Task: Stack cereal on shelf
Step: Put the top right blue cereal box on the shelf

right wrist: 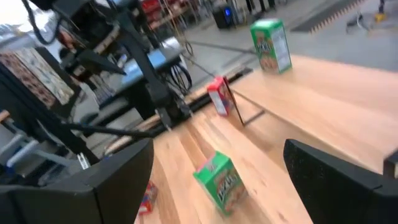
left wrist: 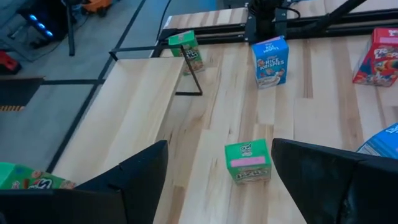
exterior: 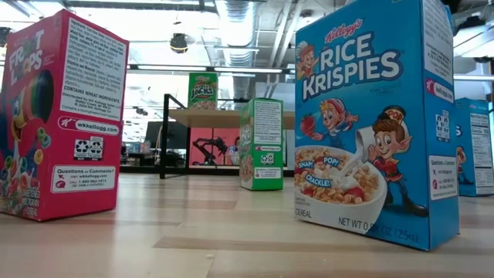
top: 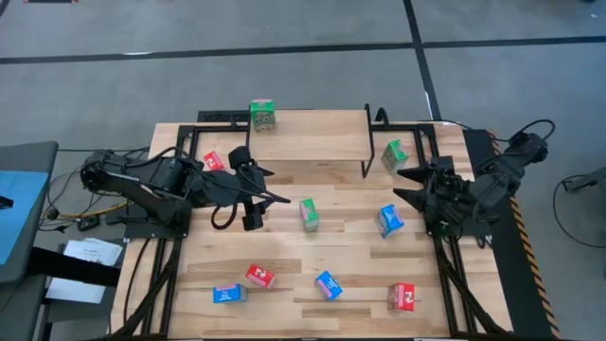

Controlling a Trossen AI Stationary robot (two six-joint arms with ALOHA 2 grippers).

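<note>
The shelf [top: 308, 133] stands at the table's far middle, and one green cereal box [top: 262, 115] stands upright on its far left corner. A second green box [top: 395, 154] sits by the shelf's right legs. A third green box [top: 309, 214] lies on the table mid-way between my grippers. My left gripper [top: 275, 187] is open and empty, left of this box, which shows ahead of its fingers in the left wrist view [left wrist: 247, 160]. My right gripper [top: 409, 185] is open and empty at the table's right, and the box also shows in its wrist view [right wrist: 221, 180].
A red box [top: 213, 161] sits left of the shelf and a blue box [top: 389, 220] in front of my right gripper. Near the front edge are red boxes [top: 259, 276] [top: 402, 296] and blue boxes [top: 228, 294] [top: 329, 284]. Bare wood lies between the shelf and the middle boxes.
</note>
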